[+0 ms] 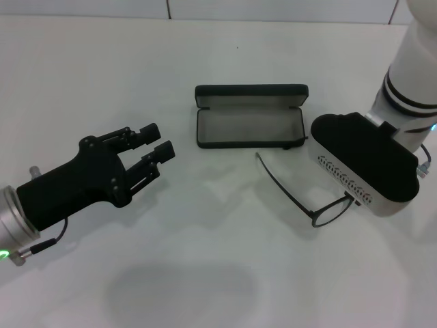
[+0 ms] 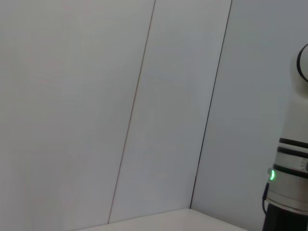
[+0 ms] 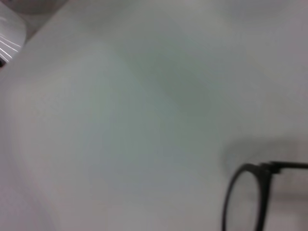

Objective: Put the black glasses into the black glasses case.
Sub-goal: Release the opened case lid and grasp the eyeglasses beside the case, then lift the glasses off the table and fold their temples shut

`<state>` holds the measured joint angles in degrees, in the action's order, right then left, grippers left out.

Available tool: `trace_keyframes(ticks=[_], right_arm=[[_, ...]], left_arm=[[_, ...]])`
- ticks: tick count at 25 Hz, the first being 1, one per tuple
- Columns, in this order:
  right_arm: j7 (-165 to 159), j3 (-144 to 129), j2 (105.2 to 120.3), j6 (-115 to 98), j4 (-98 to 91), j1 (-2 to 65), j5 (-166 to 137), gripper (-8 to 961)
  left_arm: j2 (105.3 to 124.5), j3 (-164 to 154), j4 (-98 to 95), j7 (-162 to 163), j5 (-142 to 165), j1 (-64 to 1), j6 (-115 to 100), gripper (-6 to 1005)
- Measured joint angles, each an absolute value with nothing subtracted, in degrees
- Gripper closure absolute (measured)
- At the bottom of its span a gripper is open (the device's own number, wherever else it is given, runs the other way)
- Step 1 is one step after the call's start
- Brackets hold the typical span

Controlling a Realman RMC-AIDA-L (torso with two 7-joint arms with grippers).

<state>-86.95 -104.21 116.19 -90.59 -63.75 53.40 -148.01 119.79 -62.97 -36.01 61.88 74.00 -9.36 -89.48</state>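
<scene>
black glasses point(image 1: 300, 195) lie at lower right of the head view, partly under the right arm's wrist housing point(image 1: 365, 164), just beside the open black glasses case point(image 1: 249, 116) at upper centre. right gripper: not visible, so its state cannot be told. left gripper point(image 1: 156, 141), mid left, hangs empty with fingers slightly parted. the grasp probably goes best at the frame front, keeping the thin temples free. only the right wrist view shows one lens rim point(image 3: 245, 199) close up; the left wrist view shows wall only.
</scene>
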Motion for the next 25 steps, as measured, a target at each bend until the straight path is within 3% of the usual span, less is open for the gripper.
trace_keyframes(ticks=[3,9,18,25], right_arm=[[-87.93,-104.41,116.18,-92.11,-64.52,52.66,-147.32,801],[-91.17,-104.1,116.19,-98.8,-73.18,48.14,-144.29,853],[-93.17,-88.42,116.06,-110.45,-89.5,36.89,-131.58,855],[-85.86,-64.59,115.9,-111.0,-89.58,25.71,-110.97,856]], left_arm=[[119.8,-62.91,-36.01,61.84,73.94,-9.36,-89.48,619],[119.76,-62.92,-36.01,61.82,72.94,-8.95,-89.49,619],[119.71,-62.93,-36.04,61.78,72.63,-9.62,-91.16,625],[119.62,-62.94,-35.97,61.83,68.05,-10.9,-97.81,641]])
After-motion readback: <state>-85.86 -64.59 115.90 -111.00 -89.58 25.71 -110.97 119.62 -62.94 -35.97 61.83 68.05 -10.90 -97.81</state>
